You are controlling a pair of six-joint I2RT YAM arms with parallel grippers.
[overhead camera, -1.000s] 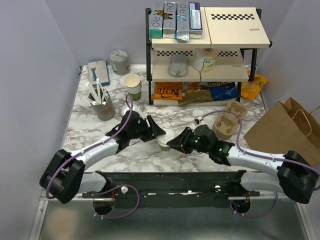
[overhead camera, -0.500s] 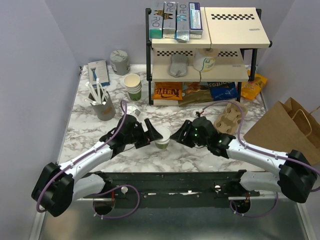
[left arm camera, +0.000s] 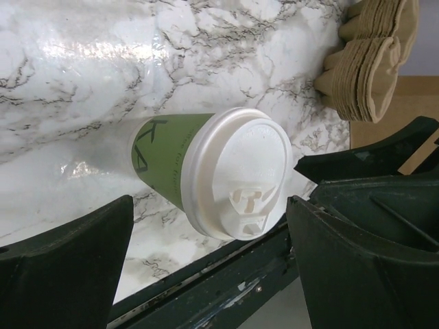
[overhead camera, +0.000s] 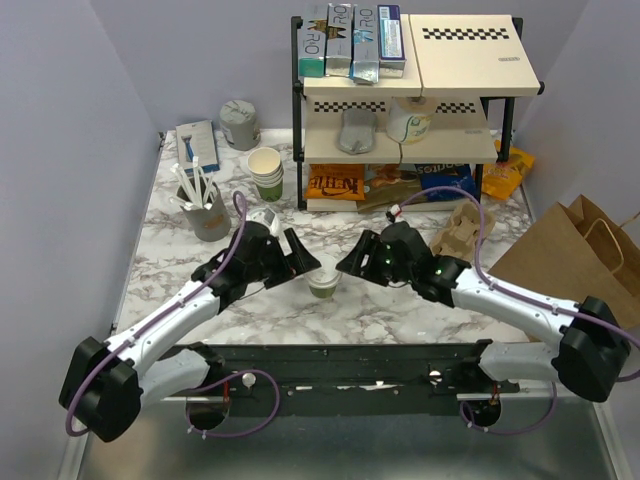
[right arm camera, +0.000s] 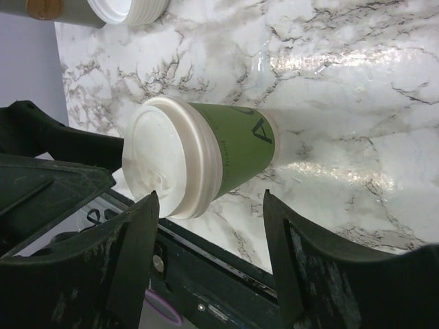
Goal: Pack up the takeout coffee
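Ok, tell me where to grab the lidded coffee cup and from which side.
Take the takeout coffee by its green wall, just under the white lid, coming in level from the side. It stands upright, and the lid's overhanging rim should probably stop the tapered cup slipping down through the jaws.

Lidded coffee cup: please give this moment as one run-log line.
lidded coffee cup: upright on marble table | left pincer: open, not touching | right pincer: open, not touching | packed: no

We overlook the white marbled counter (overhead camera: 400, 315) from above-behind; both wrist cameras, close, share the white-lidded green paper cup (left arm camera: 212, 171).
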